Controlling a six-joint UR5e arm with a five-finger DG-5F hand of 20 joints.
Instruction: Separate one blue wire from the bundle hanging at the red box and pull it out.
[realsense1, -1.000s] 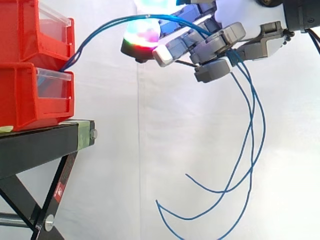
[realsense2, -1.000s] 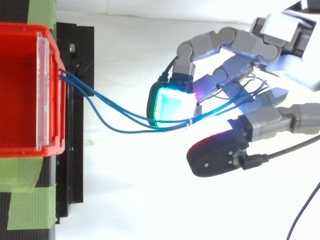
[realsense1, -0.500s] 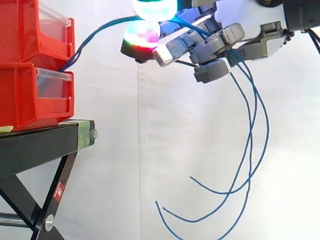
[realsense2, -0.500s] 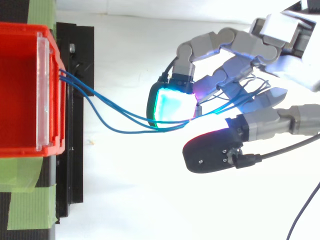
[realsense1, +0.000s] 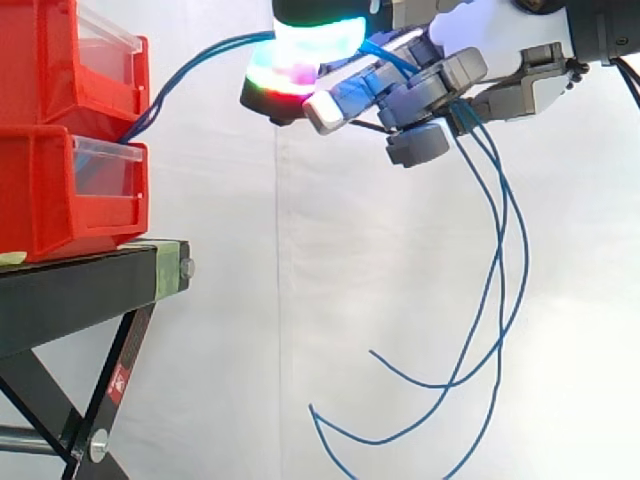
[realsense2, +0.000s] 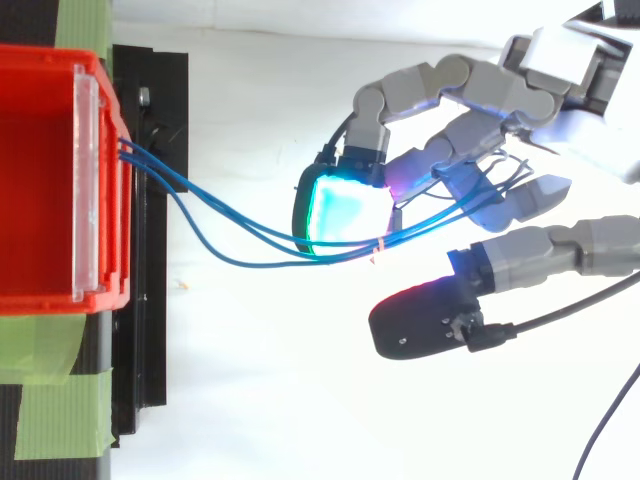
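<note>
Top view has the hand curled around all three blue wires strung from the red box, so pulling now could drag the whole bundle out, none being isolated.

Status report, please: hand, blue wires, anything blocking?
Hand curled round three blue wires. None separated; all run from red box. Nothing blocking.

You can't tell how many of the blue wires the hand actually pinches: they run out of sight under its glowing pad and curled fingers. Below the hand, their lowest loops are cut by the side view's bottom edge.
</note>
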